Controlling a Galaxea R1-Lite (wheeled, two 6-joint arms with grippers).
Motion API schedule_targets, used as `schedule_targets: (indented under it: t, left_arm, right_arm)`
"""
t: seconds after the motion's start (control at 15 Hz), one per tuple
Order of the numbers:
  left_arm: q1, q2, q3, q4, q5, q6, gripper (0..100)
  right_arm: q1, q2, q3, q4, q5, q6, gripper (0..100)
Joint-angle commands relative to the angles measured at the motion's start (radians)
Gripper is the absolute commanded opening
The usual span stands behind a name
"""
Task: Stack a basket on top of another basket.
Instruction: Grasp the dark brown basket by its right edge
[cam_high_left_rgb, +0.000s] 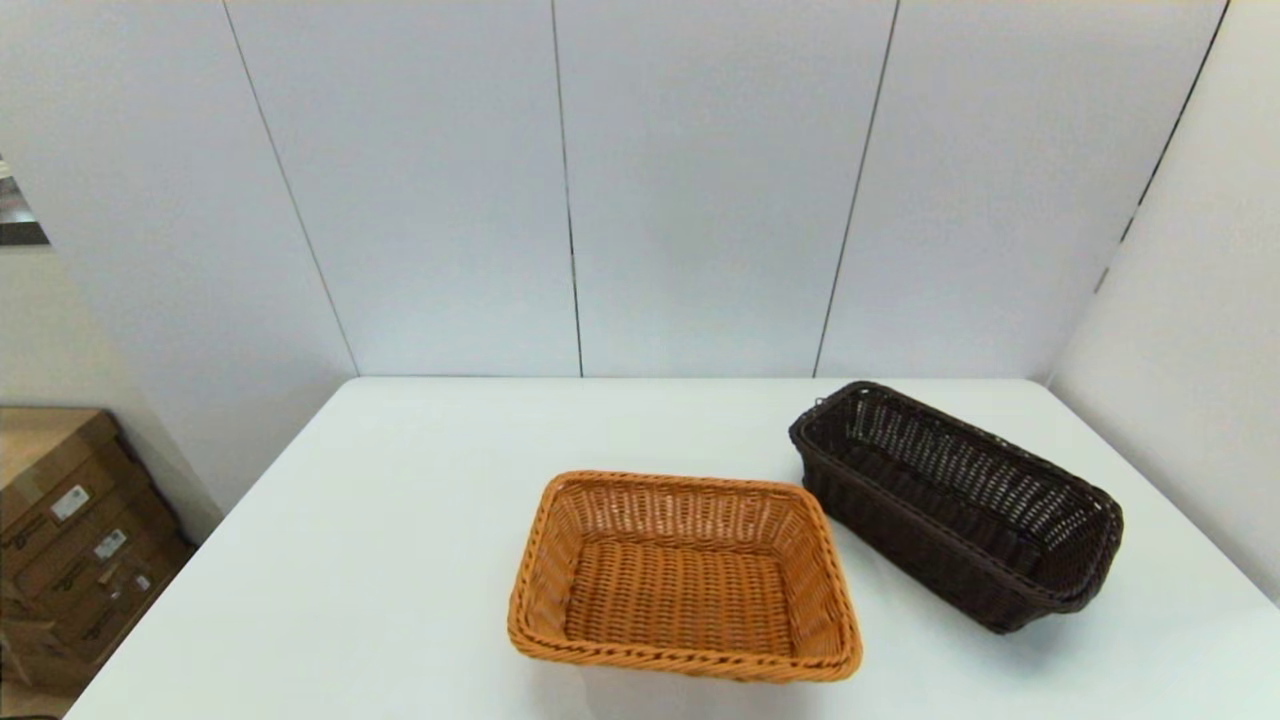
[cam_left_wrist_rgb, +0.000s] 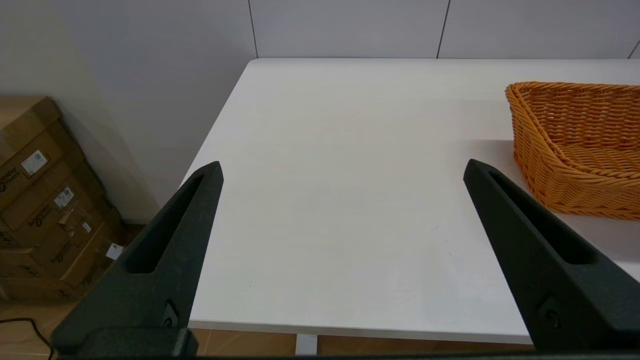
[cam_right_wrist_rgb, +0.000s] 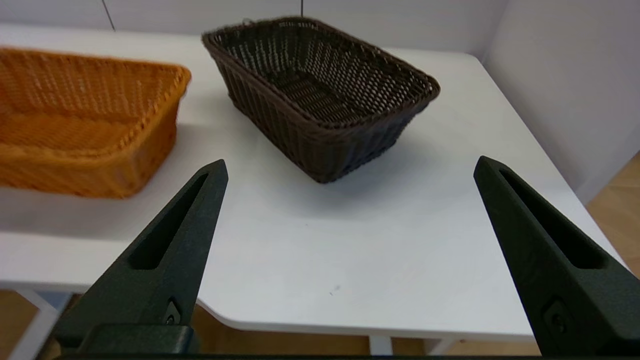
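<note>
Right hand (cam_right_wrist_rgb: 350, 165), fingers spread and empty, hovers off the counter's (cam_high_left_rgb: 400, 560) near right corner, facing the dark basket (cam_high_left_rgb: 955, 505); judged best, it closes on that basket's near braided rim. Left hand (cam_left_wrist_rgb: 342, 167), also spread, waits at the near left edge. The dark basket stands by the right edge, just beside the tan basket (cam_high_left_rgb: 685, 575) near the front edge.

I'm working in a lab-style test cell: a plain white table (cam_high_left_rgb: 400, 560) boxed in by seamed pale partition panels (cam_high_left_rgb: 700, 180) from nine to three o'clock, with labelled cardboard shipping cartons (cam_high_left_rgb: 70, 540) stacked on the wood floor at nine o'clock.
</note>
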Motion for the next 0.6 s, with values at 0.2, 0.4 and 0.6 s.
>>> schedule_targets:
  t: [0.2,0.4,0.6]
  left_arm:
    - [0.0,-0.002,0.002,0.0,0.002,-0.003,100]
    - [0.0,-0.002,0.002,-0.001,0.004,-0.031,100]
    - [0.0,-0.002,0.001,0.0,0.005,-0.026,100]
  right_arm:
    - [0.002,0.121,-0.169,0.018,0.004,-0.003,100]
    - [-0.014,0.331,-0.353,0.02,0.001,0.006,100]
    - [-0.038,0.506,-0.489,0.032,-0.003,0.006,100]
